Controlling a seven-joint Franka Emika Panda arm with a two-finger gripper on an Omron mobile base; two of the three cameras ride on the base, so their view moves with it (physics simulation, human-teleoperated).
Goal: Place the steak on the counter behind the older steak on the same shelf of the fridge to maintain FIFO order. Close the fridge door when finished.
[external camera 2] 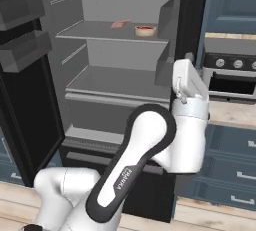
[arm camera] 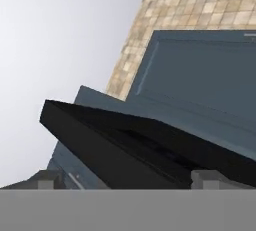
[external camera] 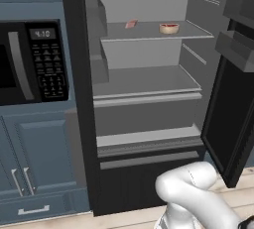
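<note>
Steak point(external camera: 131, 24) on top shelf point(external camera: 149, 32) beside older steak point(external camera: 169, 28); fingers point(arm camera: 205, 179) spread wide, empty

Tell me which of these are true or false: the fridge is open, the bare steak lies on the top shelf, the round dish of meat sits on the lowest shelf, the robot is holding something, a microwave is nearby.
1. The fridge is open. True.
2. The steak lies on the shelf at the top. True.
3. The older steak in its tan dish sits on the lowest shelf. False: it shares the top shelf with the bare steak.
4. The gripper holds something. False: its jaws stand open and empty.
5. A microwave is nearby. True, left of the fridge.
</note>
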